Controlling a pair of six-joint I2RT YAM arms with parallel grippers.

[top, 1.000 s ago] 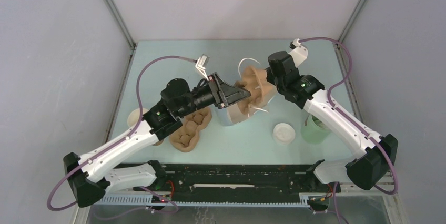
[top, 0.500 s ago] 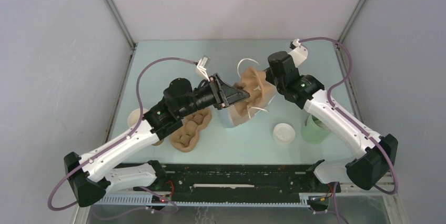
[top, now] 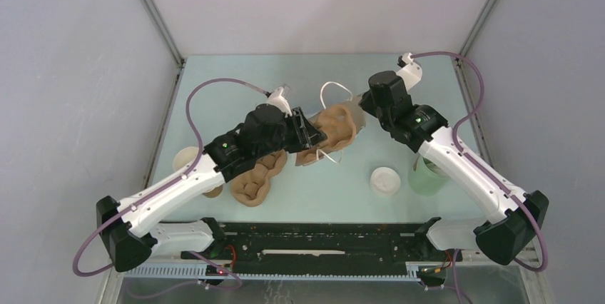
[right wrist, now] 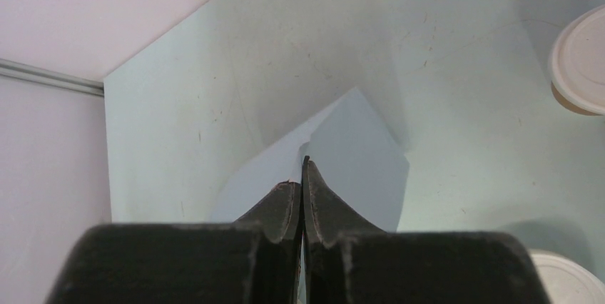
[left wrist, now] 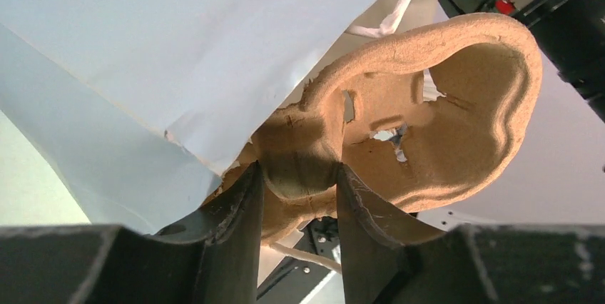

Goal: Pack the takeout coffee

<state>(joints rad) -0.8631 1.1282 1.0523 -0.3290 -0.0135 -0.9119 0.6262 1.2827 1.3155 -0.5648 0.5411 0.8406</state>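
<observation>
L gripper (left wrist: 298, 175): clenched on a ridge of the pulp carrier (left wrist: 456, 125), which is held tilted. R gripper (right wrist: 302, 175): fingers pressed flat together, pinching an edge of the pale blue paper bag (right wrist: 357, 154). Bag paper overlaps the carrier on the side nearest the L fingers. A white handle loop (top: 329, 88) shows beyond the carrier.

Location of takeout coffee (top: 385, 180): upright on table (top: 435, 83) by R arm, pale top up, just beside green cup (top: 428, 175). It is well apart from the held carrier, not in any pocket.

Second carrier (top: 257, 175) lies flat under L arm. Cup stack (top: 187, 158) at L side, partly hidden by arm.
</observation>
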